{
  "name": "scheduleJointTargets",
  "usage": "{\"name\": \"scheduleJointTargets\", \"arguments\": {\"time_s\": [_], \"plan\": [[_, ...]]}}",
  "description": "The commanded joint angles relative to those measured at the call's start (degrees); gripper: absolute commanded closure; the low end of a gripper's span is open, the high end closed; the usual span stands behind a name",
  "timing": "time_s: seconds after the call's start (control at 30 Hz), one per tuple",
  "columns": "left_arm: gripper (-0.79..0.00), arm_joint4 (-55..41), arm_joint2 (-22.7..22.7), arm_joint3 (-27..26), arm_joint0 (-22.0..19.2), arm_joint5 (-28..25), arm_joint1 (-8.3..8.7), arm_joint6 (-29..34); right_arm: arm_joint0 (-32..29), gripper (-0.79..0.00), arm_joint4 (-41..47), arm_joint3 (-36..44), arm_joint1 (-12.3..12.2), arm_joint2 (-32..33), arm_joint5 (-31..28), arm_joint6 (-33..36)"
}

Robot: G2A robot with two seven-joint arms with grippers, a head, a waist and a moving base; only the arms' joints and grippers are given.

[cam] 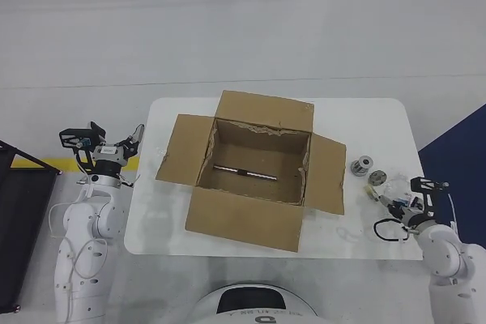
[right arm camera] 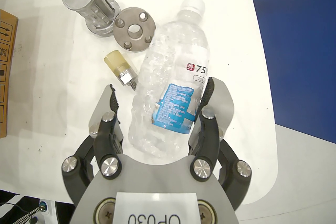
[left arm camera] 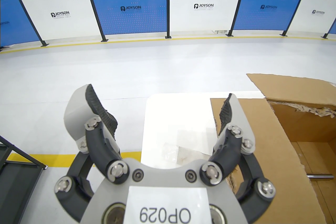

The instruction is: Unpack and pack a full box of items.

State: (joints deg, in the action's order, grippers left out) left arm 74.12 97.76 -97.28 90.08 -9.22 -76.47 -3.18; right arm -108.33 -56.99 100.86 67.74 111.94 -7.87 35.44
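An open cardboard box [cam: 251, 170] stands mid-table with its flaps spread; a thin metal rod [cam: 241, 171] lies on its floor, also seen as the rod [left arm camera: 320, 176]. My right gripper [right arm camera: 160, 97] is open astride a clear plastic bottle [right arm camera: 173, 72] lying on the table's right side; one finger [right arm camera: 207, 93] is at the label, the other stands off. From above, that right gripper [cam: 386, 197] is near the table's right front. My left gripper [left arm camera: 160, 95] is open and empty, held off the table's left edge beside the box flap [left arm camera: 252, 135].
By the bottle lie a metal spool [right arm camera: 89, 8], a round flange [right arm camera: 134, 29] and a small yellow-capped threaded piece [right arm camera: 119, 66]. A clear plastic bag [left arm camera: 181, 154] lies on the white table [cam: 348, 121] left of the box. A black rack [cam: 4, 202] stands at far left.
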Motion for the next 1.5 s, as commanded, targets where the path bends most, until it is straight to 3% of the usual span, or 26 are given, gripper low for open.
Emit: {"name": "scheduleJointTargets", "arguments": {"time_s": [0.0,0.27,0.4,0.47,0.8,0.87,0.93,1.07,1.17,1.3,1.47], "plan": [[-0.785,0.0,0.0,0.0,0.0,0.0,0.00,0.0,-0.2,-0.785,0.1,0.4,0.0,0.0,-0.1,0.0],[-0.785,0.0,0.0,0.0,0.0,0.0,0.00,0.0,-4.0,-0.785,4.2,6.7,0.3,4.1,1.2,-4.7],[-0.785,0.0,0.0,0.0,0.0,0.0,0.00,0.0,-8.3,-0.785,6.4,15.7,0.7,4.8,-1.9,-8.2],[-0.785,0.0,0.0,0.0,0.0,0.0,0.00,0.0,-10.2,-0.785,7.3,19.4,0.7,4.1,-6.1,-8.4],[-0.785,0.0,0.0,0.0,0.0,0.0,0.00,0.0,-10.4,-0.785,7.5,19.7,0.7,4.1,-6.7,-8.3],[-0.785,0.0,0.0,0.0,0.0,0.0,0.00,0.0,-9.5,-0.785,10.3,21.1,0.8,3.3,-8.3,-10.3],[-0.785,0.0,0.0,0.0,0.0,0.0,0.00,0.0,-8.7,-0.785,7.5,24.2,0.6,2.1,-10.7,-10.1],[-0.785,0.0,0.0,0.0,0.0,0.0,0.00,0.0,-3.6,-0.785,-0.3,31.5,0.0,-5.9,-14.1,-4.9],[-0.785,0.0,0.0,0.0,0.0,0.0,0.00,0.0,2.1,-0.785,-6.3,32.9,-0.3,-15.3,-15.6,-0.2],[-0.785,0.0,0.0,0.0,0.0,0.0,0.00,0.0,11.2,-0.785,-16.7,29.0,0.0,-31.2,-15.1,5.7],[-0.785,0.0,0.0,0.0,0.0,0.0,0.00,0.0,22.0,-0.776,-27.0,20.4,1.6,-46.8,-9.3,11.4]]}}
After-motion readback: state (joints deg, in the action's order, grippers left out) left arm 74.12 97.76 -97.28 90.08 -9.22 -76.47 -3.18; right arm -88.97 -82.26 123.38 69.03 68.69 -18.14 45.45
